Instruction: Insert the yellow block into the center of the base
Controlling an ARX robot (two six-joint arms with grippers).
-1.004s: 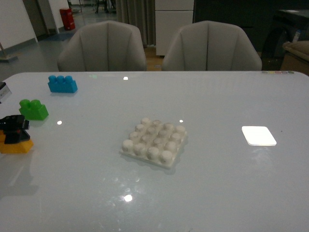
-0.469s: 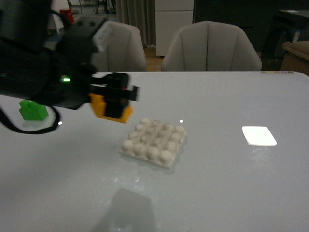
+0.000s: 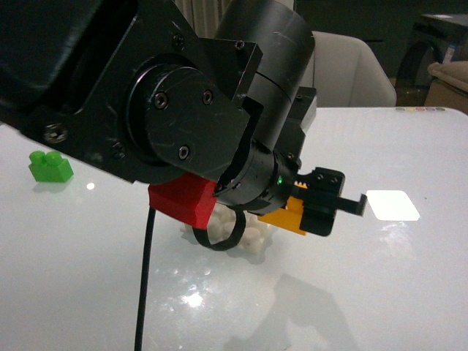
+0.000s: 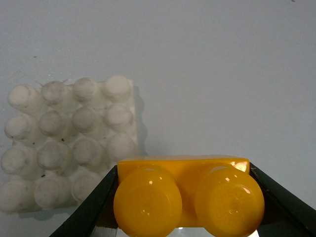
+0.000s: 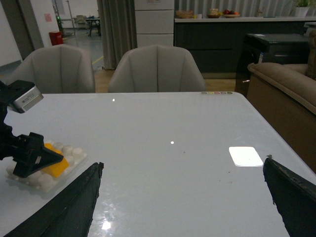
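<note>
"Front view: what fills it?"

"The robot's left arm, black and very close to the camera, crosses over the white table (image 3: 409, 292). The left gripper (image 3: 330, 202) is clamped on the yellow block (image 3: 284, 218) and holds it clear of the tabletop. A corner of the base (image 3: 252, 239) shows beneath the arm. 1 green brick (image 3: 50, 167) sits well apart, at the far left."

"Where is the block relative to the base?"

"In the left wrist view, 2 black fingers (image 4: 91, 207) press the block's ends, and its 2 studs face the camera. The base, 4 rows of 4 white studs, lies flat on the table just beside the block, its center studs uncovered. The right wrist view places the block over the base's edge. Whether they touch cannot be told."

"And the right gripper?"

"The right gripper (image 5: 183, 163) is spread wide and holds nothing, well apart from the base. A bright patch of light (image 5: 245, 156) lies on the table near it."
</note>
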